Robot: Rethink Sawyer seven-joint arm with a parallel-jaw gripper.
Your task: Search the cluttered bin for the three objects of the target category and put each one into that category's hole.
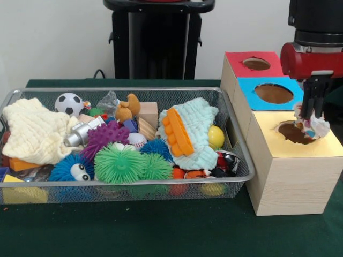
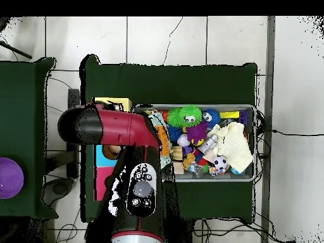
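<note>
My gripper [image 1: 311,115] hangs over the hole [image 1: 292,133] in the yellow-topped section of the wooden box [image 1: 289,176], at the right of the front view. Its fingers are shut on a small white cloth with coloured specks [image 1: 318,127], which dangles at the hole's right rim. Behind it lie a blue-topped hole [image 1: 273,93] and a red-topped hole [image 1: 256,63]. The wire bin [image 1: 244,155] to the left holds a cream cloth [image 1: 35,131] and a light blue cloth [image 1: 199,128] among toys. In the overhead view the arm [image 2: 126,130] hides the gripper and most of the box.
The bin also holds a soccer ball [image 1: 68,103], green [image 1: 119,163] and purple [image 1: 104,138] spiky balls, an orange comb-like toy [image 1: 179,131] and a yellow ball [image 1: 216,136]. From overhead the bin [image 2: 254,142] sits right of the arm; a purple dish [image 2: 9,177] lies far left.
</note>
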